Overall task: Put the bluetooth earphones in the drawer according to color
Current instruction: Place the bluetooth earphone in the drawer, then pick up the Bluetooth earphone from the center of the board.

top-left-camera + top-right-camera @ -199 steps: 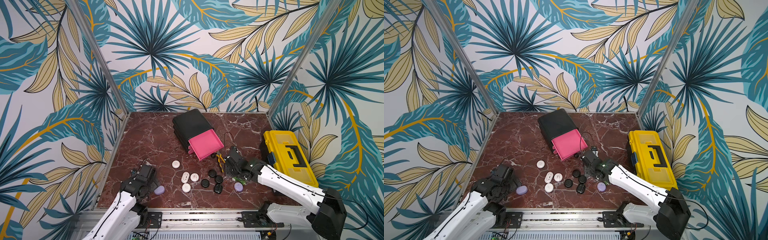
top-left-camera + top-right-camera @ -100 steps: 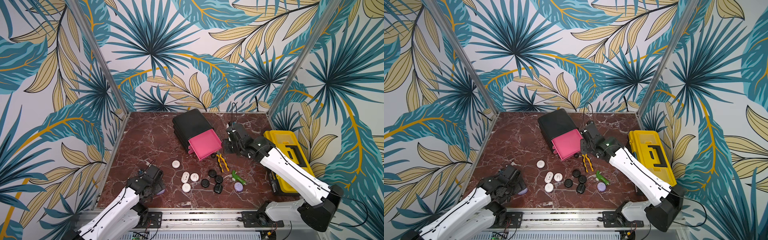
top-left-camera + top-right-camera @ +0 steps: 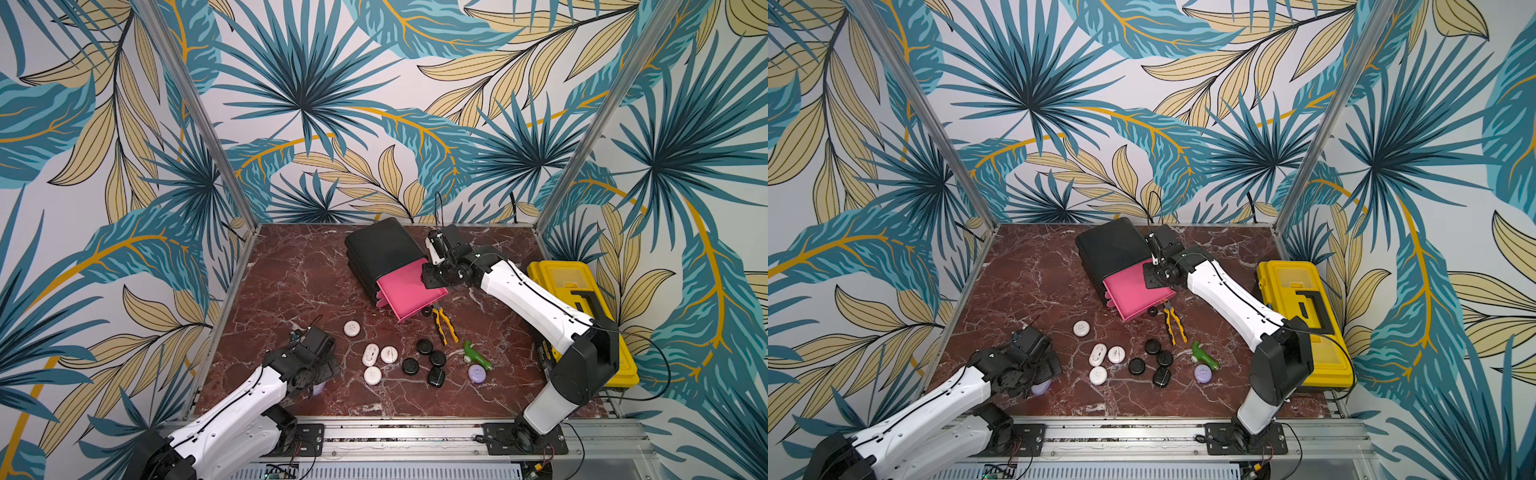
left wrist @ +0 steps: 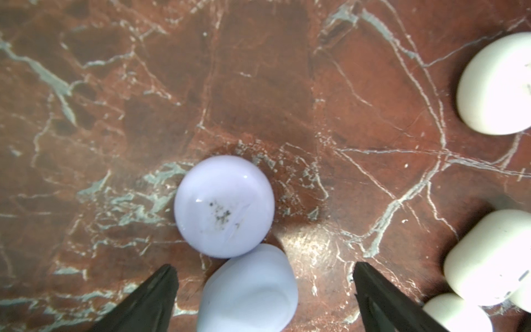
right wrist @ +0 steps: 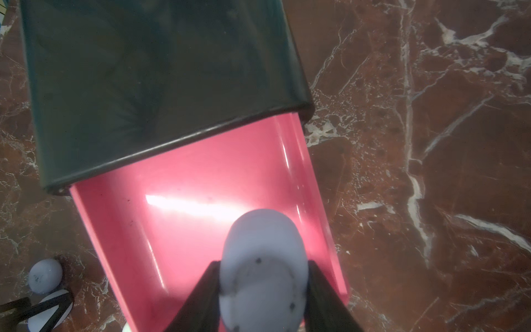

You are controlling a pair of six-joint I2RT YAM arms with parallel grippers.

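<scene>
Lilac earphone case (image 5: 262, 244) clamped in right tool (image 5: 263, 266) over pink drawer (image 5: 184, 230).

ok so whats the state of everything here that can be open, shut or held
top drawer: pulled open
yellow toolbox: lid shut
left end effector: open, above lilac case on table
right end effector: shut on held lilac case, over top drawer

The left arm (image 3: 241, 401) and right arm (image 3: 525, 297) wear glossy white shells with black joints, a thin black cable (image 3: 540, 297) along each. The left claw (image 4: 263, 266) has black tapered fingers (image 4: 149, 299).
</scene>
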